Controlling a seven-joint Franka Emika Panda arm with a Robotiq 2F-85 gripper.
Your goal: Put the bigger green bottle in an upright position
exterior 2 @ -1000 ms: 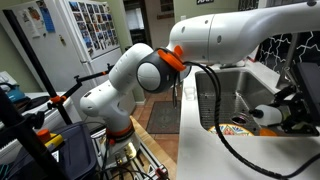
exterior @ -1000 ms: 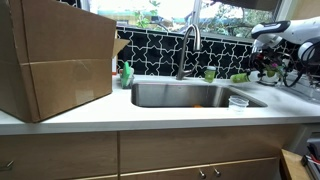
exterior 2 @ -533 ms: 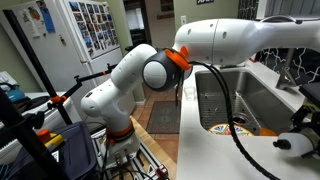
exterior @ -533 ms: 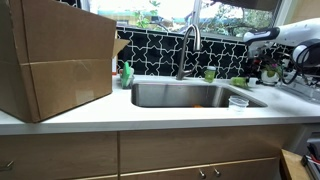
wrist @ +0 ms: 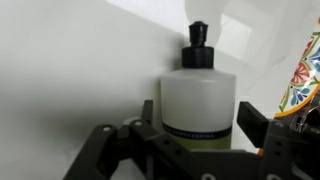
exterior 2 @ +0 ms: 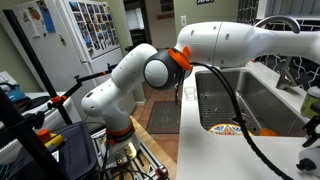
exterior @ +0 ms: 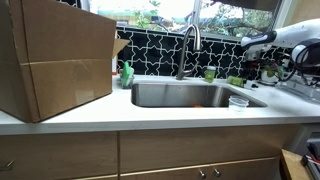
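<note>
The bigger green bottle (wrist: 198, 95) is pale lime with a black cap. In the wrist view it fills the middle, lying on the white counter with its cap pointing away from me. My gripper (wrist: 198, 120) is open, with one finger on each side of the bottle's body and a small gap visible at the right finger. In an exterior view the bottle (exterior: 237, 80) lies on the counter right of the sink, under my gripper (exterior: 244, 72). The shorter lime-green container (exterior: 210, 73) stands upright behind the sink.
A steel sink (exterior: 190, 95) with a faucet (exterior: 188, 45) sits mid-counter. A bright green soap bottle (exterior: 127, 73) stands at its left, beside a large cardboard box (exterior: 55, 60). A clear cup (exterior: 238, 101) is at the sink's right rim. A colourful patterned object (wrist: 305, 80) is close on the right.
My arm has lowered the held bottle onto the counter. In the exterior view from behind the arm, the gripper has slid off toward the right edge.
</note>
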